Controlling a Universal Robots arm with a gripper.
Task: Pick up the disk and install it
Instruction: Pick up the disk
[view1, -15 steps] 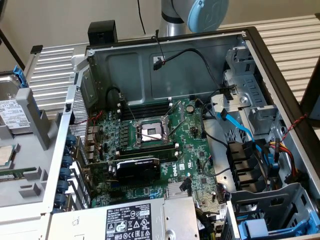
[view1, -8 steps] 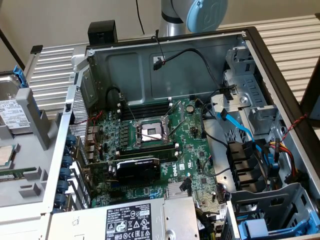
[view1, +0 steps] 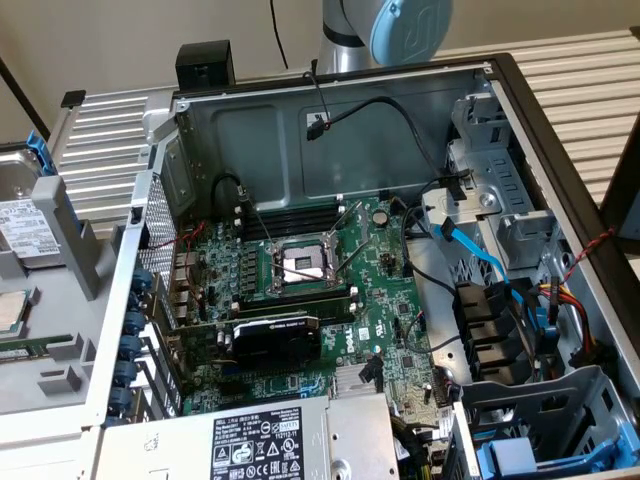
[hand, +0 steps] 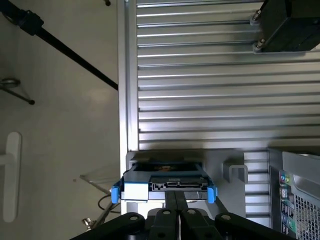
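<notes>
In the exterior view, the robot arm rises behind the open computer case. Inside the case lie the motherboard, the grey power-supply box and, in a corner bay, another blue-framed drive. The disk stands outside the case at the exterior view's left. Its white label faces the camera and its blue carrier frame sits in a grey holder on the slatted table.

In the wrist view, the end effector is clenched, its two fingers pressed flat together with nothing visible between them. The disk sits directly ahead of the tips in the grey holder, its connector edge turned toward the end effector and a blue frame tab showing on either side. The tips reach that near edge, but I cannot tell whether they touch it. The slatted table stretches away beyond the disk, and a black box stands on its far part. The perforated wall of the computer case is close beside the end effector.
</notes>
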